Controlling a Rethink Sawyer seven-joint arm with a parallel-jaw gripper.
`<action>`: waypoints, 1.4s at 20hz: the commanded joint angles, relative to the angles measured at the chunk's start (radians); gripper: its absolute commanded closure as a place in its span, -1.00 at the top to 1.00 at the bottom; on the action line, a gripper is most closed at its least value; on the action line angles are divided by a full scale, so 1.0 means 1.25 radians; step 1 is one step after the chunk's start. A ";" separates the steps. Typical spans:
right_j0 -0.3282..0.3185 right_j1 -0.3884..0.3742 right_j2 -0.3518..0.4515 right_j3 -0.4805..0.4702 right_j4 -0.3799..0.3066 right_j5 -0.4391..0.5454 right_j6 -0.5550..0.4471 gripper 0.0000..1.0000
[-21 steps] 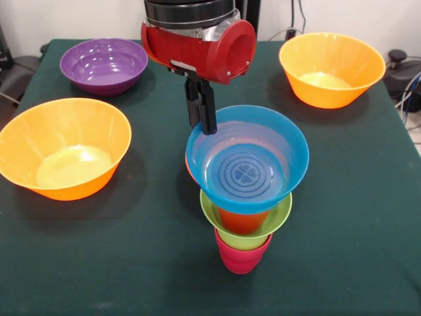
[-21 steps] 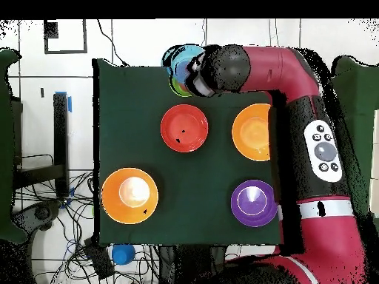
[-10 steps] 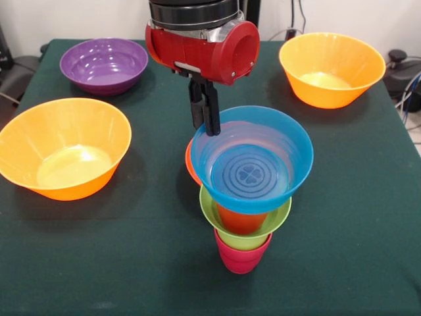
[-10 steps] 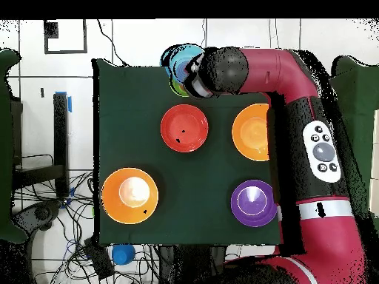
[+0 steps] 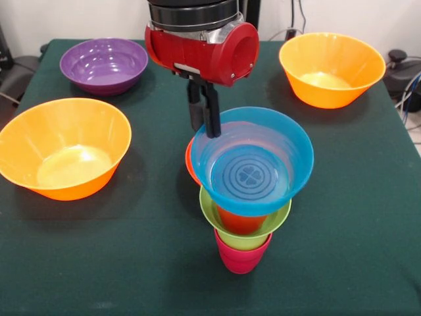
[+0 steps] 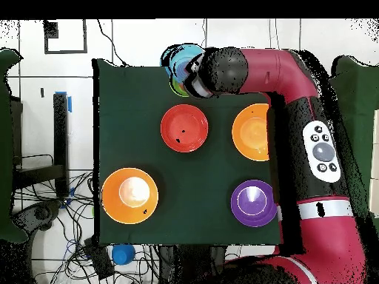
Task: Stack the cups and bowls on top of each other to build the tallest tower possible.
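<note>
From the front, the tower [image 5: 245, 217] stands near the front middle of the green table [image 5: 368, 217]. At the bottom is a crimson cup [image 5: 241, 257]. On it sits a small lime green bowl [image 5: 245, 227], and an orange-red cup [image 5: 240, 220] sits inside that. On top is the blue bowl [image 5: 252, 160], tipped a little toward the camera. The gripper [image 5: 204, 118] hangs down from the red arm [image 5: 204, 43], and its black fingers [image 5: 212, 113] are pressed on the blue bowl's back rim, pinching it. A bit of a red-orange bowl [image 5: 189, 161] peeks out behind the tower. A big orange bowl [image 5: 62, 148] sits on the left, another orange bowl [image 5: 332, 69] sits at the back right, and a purple bowl [image 5: 104, 64] sits at the back left. All three are well apart from the tower. From above, the tower [image 6: 178, 70] is at the top edge of the table [image 6: 118, 111], half hidden by the arm [image 6: 296, 111]. The red-orange bowl [image 6: 184, 128] is near the middle. One orange bowl [image 6: 252, 132] is to its right and the other [image 6: 129, 195] is lower left. The purple bowl [image 6: 254, 203] is lower right.
</note>
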 commanded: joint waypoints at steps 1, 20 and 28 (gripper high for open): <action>0.020 0.029 -0.038 0.044 -0.067 -0.027 -0.153 1.00; 0.028 0.027 -0.045 0.020 -0.054 0.027 -0.140 1.00; 0.027 0.020 -0.041 0.024 -0.049 0.022 -0.138 1.00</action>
